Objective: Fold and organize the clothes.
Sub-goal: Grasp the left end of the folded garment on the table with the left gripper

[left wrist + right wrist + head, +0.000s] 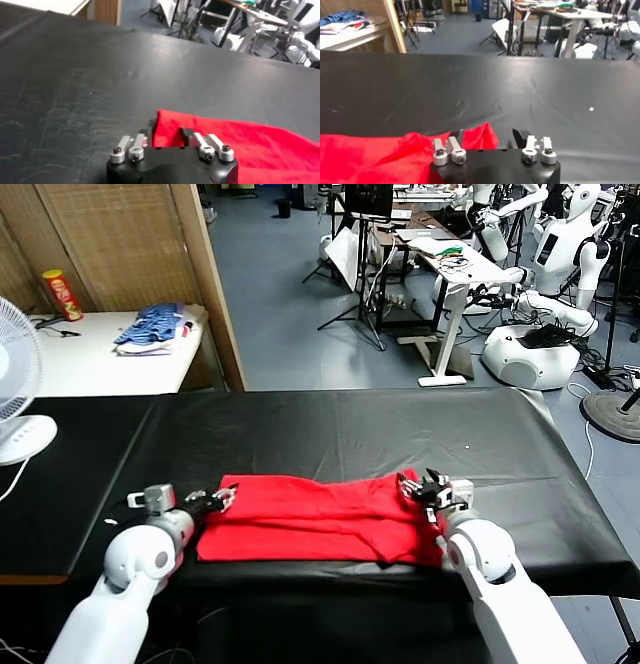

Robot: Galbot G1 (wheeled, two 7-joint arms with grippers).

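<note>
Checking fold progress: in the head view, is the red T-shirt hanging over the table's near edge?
No. The red T-shirt lies wholly on the black table.

Both arms have smooth white rounded shells w/ grey joint rings. Left gripper [222, 500] and right gripper [422, 487] each have a black body, silver metal finger links w/ dark screws, and black fingertips [520, 135]. Small silver block sits at left wrist.

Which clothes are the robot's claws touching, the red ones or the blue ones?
The red T-shirt, lying flat on the black table. Both claws sit at its ends: left claw, right claw. The blue striped pile lies far off on the white table.
</note>
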